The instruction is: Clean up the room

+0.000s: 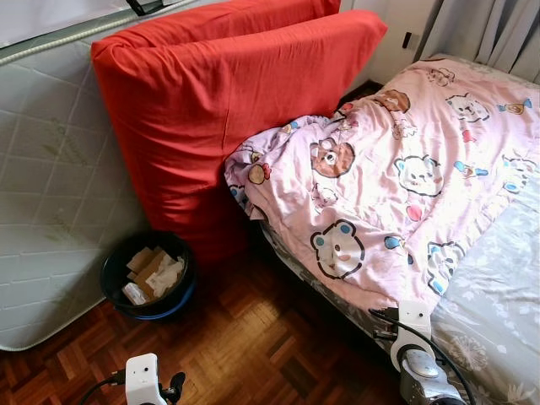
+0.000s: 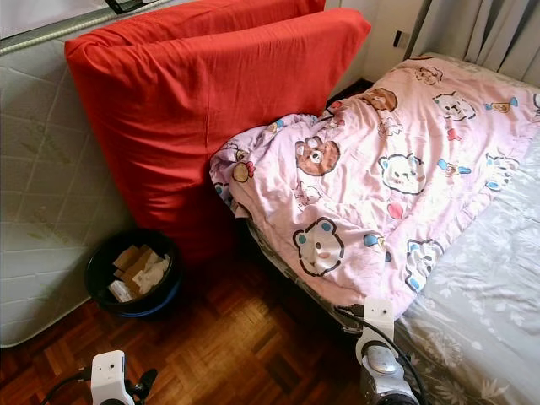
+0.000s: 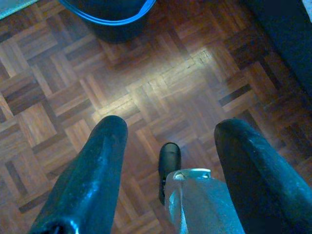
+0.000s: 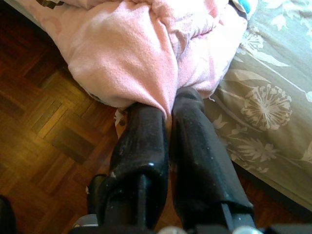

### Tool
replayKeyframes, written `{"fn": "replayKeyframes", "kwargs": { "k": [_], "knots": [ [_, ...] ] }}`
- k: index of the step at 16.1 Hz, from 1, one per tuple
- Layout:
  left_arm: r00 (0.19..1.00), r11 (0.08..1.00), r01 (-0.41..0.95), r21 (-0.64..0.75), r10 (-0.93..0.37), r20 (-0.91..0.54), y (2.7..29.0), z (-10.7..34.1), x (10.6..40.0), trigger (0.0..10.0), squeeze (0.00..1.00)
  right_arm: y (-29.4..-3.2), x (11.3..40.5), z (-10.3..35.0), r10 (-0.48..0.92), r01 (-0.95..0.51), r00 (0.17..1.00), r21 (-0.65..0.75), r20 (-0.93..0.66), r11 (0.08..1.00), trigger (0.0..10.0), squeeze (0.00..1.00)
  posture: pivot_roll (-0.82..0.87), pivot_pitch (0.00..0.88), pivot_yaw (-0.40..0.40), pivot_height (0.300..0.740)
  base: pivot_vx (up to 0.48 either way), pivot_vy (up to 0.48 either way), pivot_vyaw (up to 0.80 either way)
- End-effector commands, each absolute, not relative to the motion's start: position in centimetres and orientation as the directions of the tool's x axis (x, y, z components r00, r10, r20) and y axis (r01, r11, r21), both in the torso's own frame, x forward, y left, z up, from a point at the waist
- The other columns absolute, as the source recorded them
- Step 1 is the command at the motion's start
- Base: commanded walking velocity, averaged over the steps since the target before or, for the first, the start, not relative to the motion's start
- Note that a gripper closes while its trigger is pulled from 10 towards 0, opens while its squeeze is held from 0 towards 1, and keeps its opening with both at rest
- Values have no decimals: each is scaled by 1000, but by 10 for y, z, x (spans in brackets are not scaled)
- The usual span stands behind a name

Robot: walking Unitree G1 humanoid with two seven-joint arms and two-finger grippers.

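A pink blanket (image 1: 396, 177) printed with cartoon bears lies rumpled across the bed, and its corner hangs over the bed's edge toward the floor. My right gripper (image 4: 168, 105) is at that hanging edge, its black fingers (image 4: 141, 141) pressed together on a fold of the blanket (image 4: 126, 53). The right arm (image 1: 413, 346) shows at the bed's near edge. Low over the parquet floor (image 3: 161, 83), my left gripper (image 3: 170, 129) is open and holds nothing. Its wrist (image 1: 143, 380) is at the bottom of the eye view.
A grey floral sheet (image 1: 498, 278) covers the bed. Two red cushions (image 1: 219, 110) lean against an upright white mattress (image 1: 42, 211). Beside them, a black bin (image 1: 114, 291) on the floor holds paper scraps. Curtains (image 1: 498, 34) hang beyond the bed.
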State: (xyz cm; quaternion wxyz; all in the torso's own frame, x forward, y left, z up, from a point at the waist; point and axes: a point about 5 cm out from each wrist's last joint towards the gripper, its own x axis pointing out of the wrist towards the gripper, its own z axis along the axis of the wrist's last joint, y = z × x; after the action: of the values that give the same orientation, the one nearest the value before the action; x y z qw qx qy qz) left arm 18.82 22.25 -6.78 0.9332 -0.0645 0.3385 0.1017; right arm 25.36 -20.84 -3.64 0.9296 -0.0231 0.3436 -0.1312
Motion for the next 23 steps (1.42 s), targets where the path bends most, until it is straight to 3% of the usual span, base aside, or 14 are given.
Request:
{"fn": "replayKeyframes", "kwargs": {
  "k": [1, 7, 8, 9, 10, 11, 13, 14, 15, 16, 20, 23],
  "knots": [
    [727, 975, -220, -41, 136, -673, 223, -72, 181, 10000, 0, -208, 248, -41, -257, 223, 714, -135, -651, 965, 10000, 0, 46, 149, 0, 740, 0, 0, 0],
    [727, 979, -198, -37, 121, -676, 222, -72, 181, 10000, 0, -200, 244, -46, -206, 195, 709, -94, -674, 976, 10000, 0, 54, 150, -4, 740, 0, 0, 0],
    [728, 979, -199, -36, 123, -675, 222, -72, 181, 10000, 0, -200, 244, -45, -203, 194, 711, -90, -673, 977, 10000, 98, 55, 150, -4, 740, 0, 0, 0],
    [728, 979, -199, -36, 123, -674, 222, -72, 181, 10000, 0, -199, 245, -45, -204, 194, 711, -90, -673, 977, 10000, 729, 55, 150, -4, 740, 0, 0, 0],
    [728, 979, -201, -37, 124, -674, 222, -72, 181, 10000, 0, -199, 244, -45, -205, 198, 709, -88, -675, 976, 10000, 965, 56, 150, -4, 740, 0, 0, 0],
    [729, 979, -201, -37, 124, -674, 222, -72, 181, 10000, 0, -200, 244, -45, -206, 200, 708, -89, -675, 976, 10000, 969, 56, 150, -4, 740, 0, 0, 0],
    [729, 979, -200, -38, 122, -674, 222, -72, 181, 10000, 0, -202, 244, -45, -222, 213, 706, -98, -673, 972, 10000, 941, 56, 150, -4, 740, 0, 0, 0],
    [729, 979, -199, -38, 122, -674, 222, -72, 181, 10000, 0, -203, 244, -45, -227, 219, 703, -99, -673, 971, 10000, 827, 56, 150, -4, 740, 0, 0, 0],
    [729, 979, -199, -39, 122, -674, 222, -72, 181, 10000, 0, -203, 244, -45, -228, 220, 703, -99, -673, 971, 10000, 522, 56, 150, -4, 740, 0, 0, 0],
    [728, 979, -200, -39, 122, -674, 222, -72, 181, 10000, 0, -204, 244, -45, -228, 221, 704, -98, -672, 970, 10000, 0, 55, 149, -4, 740, 0, 0, 0],
    [727, 978, -204, -41, 123, -675, 221, -72, 181, 10000, 0, -198, 240, -48, -170, 210, 727, -22, -666, 978, 10000, 0, 56, 144, -8, 740, 0, 0, 0],
    [726, 977, -208, -46, 123, -677, 221, -72, 182, 10000, 0, -191, 223, -61, -107, 156, 690, 2, -716, 988, 10000, 0, 56, 141, -11, 740, 0, 0, 0]
  ]
}}
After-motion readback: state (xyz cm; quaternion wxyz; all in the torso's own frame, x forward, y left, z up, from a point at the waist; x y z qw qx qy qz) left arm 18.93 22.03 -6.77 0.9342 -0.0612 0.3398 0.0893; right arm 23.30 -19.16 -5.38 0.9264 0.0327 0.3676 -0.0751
